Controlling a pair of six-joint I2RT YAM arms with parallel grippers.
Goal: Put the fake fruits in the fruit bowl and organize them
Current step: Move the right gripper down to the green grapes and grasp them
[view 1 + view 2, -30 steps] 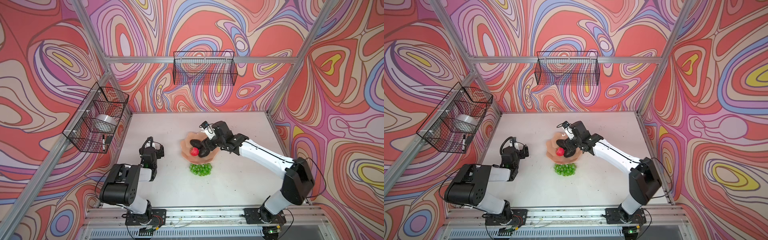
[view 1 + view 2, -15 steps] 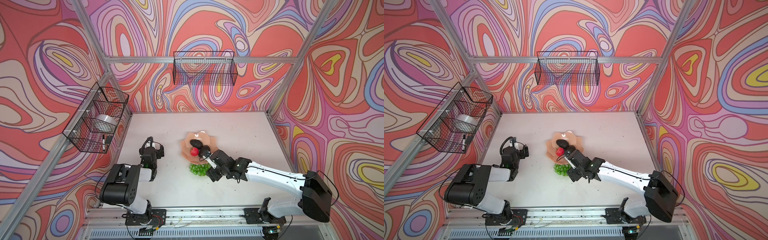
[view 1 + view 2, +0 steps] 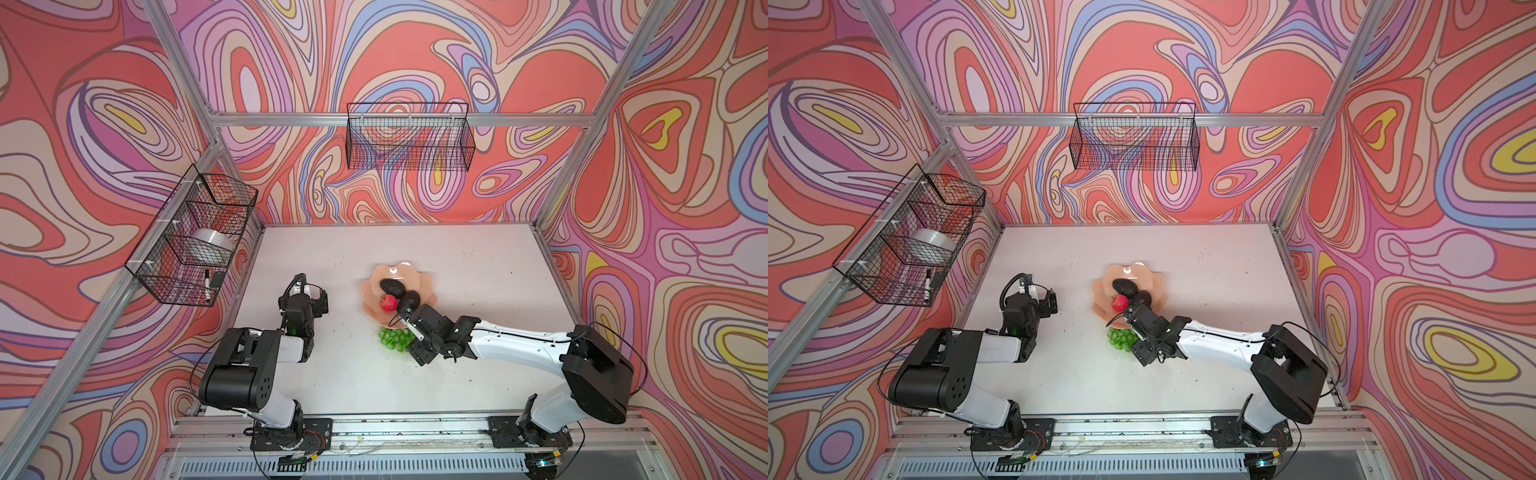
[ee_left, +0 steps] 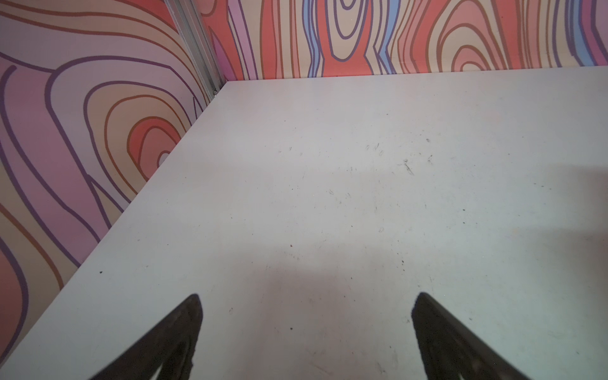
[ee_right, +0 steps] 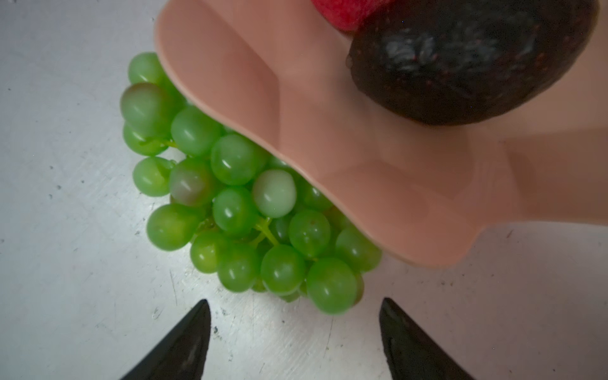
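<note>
In both top views the peach-pink fruit bowl [image 3: 427,286] [image 3: 1103,291] sits mid-table. It holds two dark avocados [image 3: 390,286] [image 3: 410,298] [image 3: 1123,286] and a red apple [image 3: 388,303] [image 3: 1119,303]. The green grapes [image 3: 392,338] [image 3: 1120,338] [image 5: 243,204] lie on the table against the bowl's near rim [image 5: 362,184], partly tucked under it. My right gripper [image 3: 411,340] [image 3: 1139,338] [image 5: 294,302] is open, its tips just short of the bunch and holding nothing. An avocado [image 5: 470,62] and the apple's edge [image 5: 345,10] show beyond. My left gripper [image 3: 320,301] [image 3: 1051,301] [image 4: 306,306] is open over bare table.
A black wire basket [image 3: 191,241] on the left wall holds a tape roll [image 3: 212,245] and a marker. Another wire basket [image 3: 409,137] hangs on the back wall. Patterned walls enclose the white table [image 3: 478,270] on three sides.
My right gripper has pulled back out of the bowl toward the table's front and come down beside the grapes, its jaws wider. The left arm has not moved.
</note>
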